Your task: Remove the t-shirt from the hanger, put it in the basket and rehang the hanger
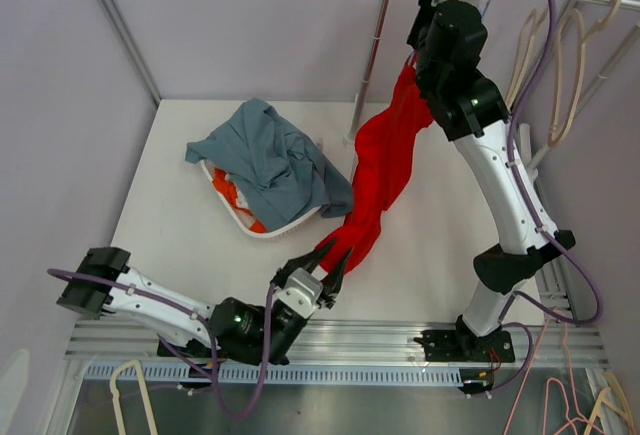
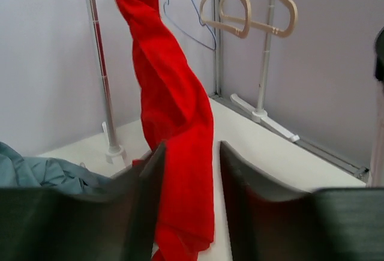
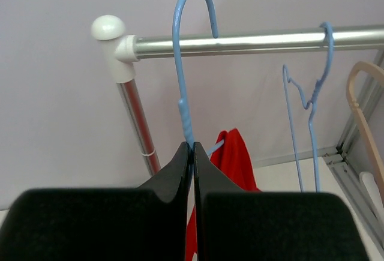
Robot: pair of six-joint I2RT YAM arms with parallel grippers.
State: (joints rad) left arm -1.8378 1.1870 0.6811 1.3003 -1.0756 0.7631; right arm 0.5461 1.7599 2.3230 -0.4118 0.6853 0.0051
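My right gripper (image 3: 192,148) clamps the neck of the blue hanger (image 3: 186,123). Below the hanger, my left gripper (image 2: 192,151) gapes around the red t-shirt (image 2: 174,93); I should close firmly, then pull down.

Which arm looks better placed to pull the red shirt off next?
Probably left. The left gripper sits open around the red shirt's lower end; the right gripper is shut on the blue hanger's neck.

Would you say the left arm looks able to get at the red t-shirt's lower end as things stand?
Probably yes: the left end effector stands open astride the red t-shirt, with nothing in between.
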